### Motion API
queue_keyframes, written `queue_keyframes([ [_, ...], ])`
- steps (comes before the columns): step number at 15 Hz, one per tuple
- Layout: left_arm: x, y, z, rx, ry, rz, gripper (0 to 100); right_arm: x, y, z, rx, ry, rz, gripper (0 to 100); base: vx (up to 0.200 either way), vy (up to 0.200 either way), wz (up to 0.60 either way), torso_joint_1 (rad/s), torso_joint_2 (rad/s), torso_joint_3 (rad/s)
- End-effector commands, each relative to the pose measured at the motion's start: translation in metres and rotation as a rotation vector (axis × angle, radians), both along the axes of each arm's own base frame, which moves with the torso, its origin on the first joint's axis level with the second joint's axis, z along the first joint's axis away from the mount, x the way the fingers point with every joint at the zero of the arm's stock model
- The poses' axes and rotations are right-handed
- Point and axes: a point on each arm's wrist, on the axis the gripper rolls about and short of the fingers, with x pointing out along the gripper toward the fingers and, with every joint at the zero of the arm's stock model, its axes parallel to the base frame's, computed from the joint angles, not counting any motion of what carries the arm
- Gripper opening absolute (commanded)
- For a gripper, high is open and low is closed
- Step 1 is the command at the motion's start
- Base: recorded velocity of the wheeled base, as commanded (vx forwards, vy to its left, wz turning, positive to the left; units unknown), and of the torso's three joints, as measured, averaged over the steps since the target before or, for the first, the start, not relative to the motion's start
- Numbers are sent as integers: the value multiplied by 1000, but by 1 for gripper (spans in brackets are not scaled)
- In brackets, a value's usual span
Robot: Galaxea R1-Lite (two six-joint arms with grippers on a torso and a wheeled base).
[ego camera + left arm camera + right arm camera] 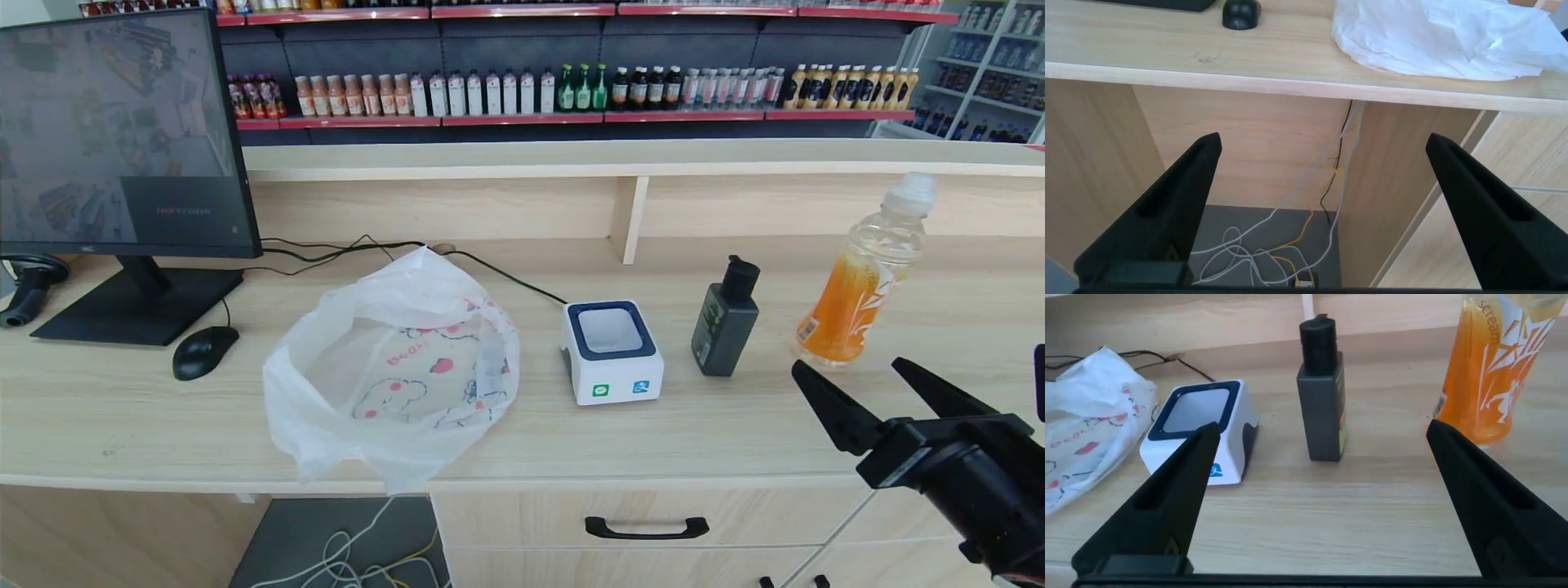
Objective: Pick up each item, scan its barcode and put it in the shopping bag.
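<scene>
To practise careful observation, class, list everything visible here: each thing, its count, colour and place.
box-shaped barcode scanner: 1, white, blue-rimmed top, mid wooden counter
thin plastic shopping bag: 1, white, red print, left of scanner
flat capped bottle: 1, dark grey, right of scanner
clear plastic juice bottle: 1, orange drink, counter's right end
flat-screen monitor: 1, black, counter's left end
computer mouse: 1, black, beside monitor
shelved bottles: many, mixed colours, behind counter
left gripper: 1, black, open, below counter edge
right gripper: 1, black, open, near juice bottle

Matte black right end effector point(847, 365): two tapering, pointed fingers point(829, 412) on a blocky mount point(939, 457); left end effector point(1323, 140) alike
</scene>
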Motion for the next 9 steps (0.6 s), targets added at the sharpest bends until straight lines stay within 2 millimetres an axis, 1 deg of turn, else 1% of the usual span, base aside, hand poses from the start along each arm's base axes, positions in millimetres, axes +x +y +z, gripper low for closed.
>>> queue_keyframes([
  [1,0,0,0,-1,0,0,100,26,12,-2,-9,20,-4,100,0,0,0,0,0,0],
  [3,0,0,0,-1,0,0,100,43,17,-4,-33,24,8,100,0,0,0,0,0,0],
  [4,0,0,0,-1,0,0,100,48,19,-5,-49,23,0,100,0,0,0,0,0,0],
  [6,0,0,0,-1,0,0,100,70,20,-5,-58,11,-38,100,0,0,0,0,0,0],
  [8,0,0,0,-1,0,0,100,83,19,-8,-61,17,-63,100,0,0,0,0,0,0],
  [9,0,0,0,-1,0,0,100,91,21,-8,-58,10,-61,100,0,0,0,0,0,0],
])
